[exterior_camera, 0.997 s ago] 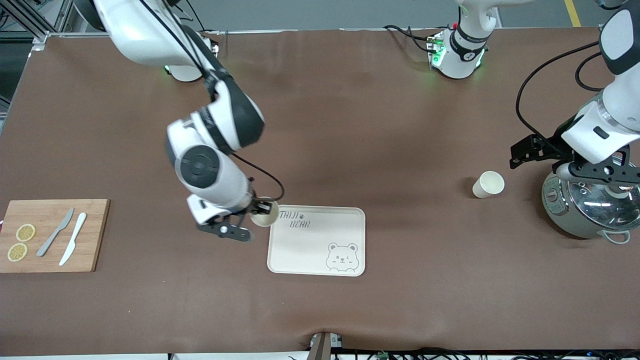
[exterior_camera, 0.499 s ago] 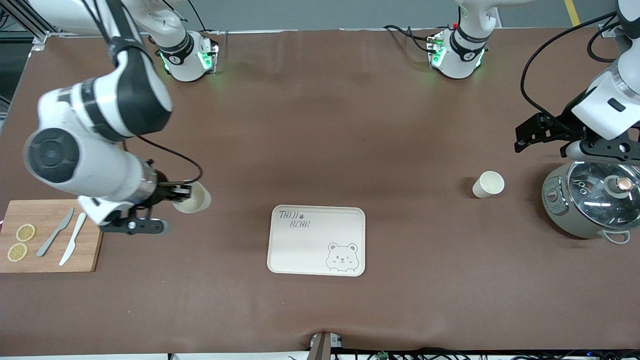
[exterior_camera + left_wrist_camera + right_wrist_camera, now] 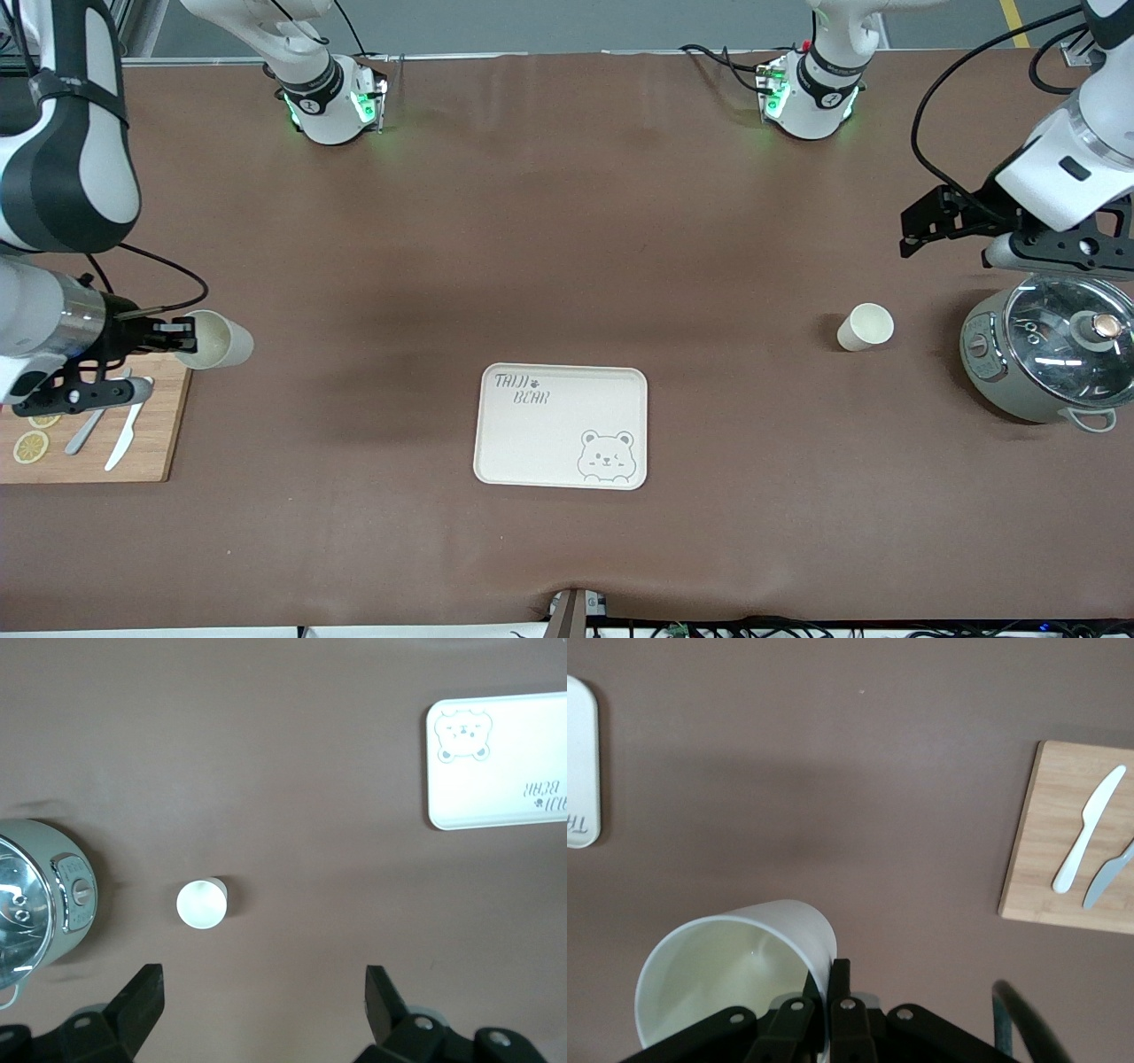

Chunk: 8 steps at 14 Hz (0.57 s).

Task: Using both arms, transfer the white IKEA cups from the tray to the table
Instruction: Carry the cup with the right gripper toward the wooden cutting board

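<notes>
Lying open and bare across the middle of the brown table [image 3: 567,221], from the arm bases down to the bear tray [image 3: 562,427]. Standing upright toward the left arm's end, a white cup [image 3: 865,326], with bare cloth all round it; crowding that end just beside it, the grey lidded pot [image 3: 1050,359], under the wide-spread left gripper [image 3: 266,1014]. Filling the right arm's end, a wooden board [image 3: 159,434] carrying two knives [image 3: 111,425], partly under the right gripper [image 3: 182,337] pinching the second cup [image 3: 215,339].
</notes>
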Tool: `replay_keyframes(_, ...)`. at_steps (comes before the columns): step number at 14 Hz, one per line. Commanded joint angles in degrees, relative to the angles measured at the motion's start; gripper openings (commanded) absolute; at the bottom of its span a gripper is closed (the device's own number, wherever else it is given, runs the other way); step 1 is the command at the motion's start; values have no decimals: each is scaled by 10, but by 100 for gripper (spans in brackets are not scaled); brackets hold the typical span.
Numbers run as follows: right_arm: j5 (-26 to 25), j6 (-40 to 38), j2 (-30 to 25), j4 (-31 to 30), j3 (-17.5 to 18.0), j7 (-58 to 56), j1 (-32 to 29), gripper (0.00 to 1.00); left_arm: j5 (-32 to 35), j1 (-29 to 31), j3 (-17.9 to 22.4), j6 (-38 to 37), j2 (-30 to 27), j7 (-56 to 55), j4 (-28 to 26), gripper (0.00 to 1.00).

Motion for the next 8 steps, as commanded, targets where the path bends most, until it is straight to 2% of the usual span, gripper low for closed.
replay_keyframes(1, -6, 129, -71, -163, 11, -4, -6, 0, 17, -47, 29, -16, -9, -27, 4, 100)
replay_keyframes(4, -7, 229, -88, -254, 10, -6, -16, 0, 17, -87, 78, -17, -10, -25, 4, 100)
replay_keyframes(6, -13, 305, -95, -319, 11, -58, -40, 0, 18, -87, 81, -17, -10, -20, 4, 100)
replay_keyframes(8, -13, 352, -89, -349, 11, -116, -76, 0, 18, -83, 81, -17, -10, -18, 4, 100)
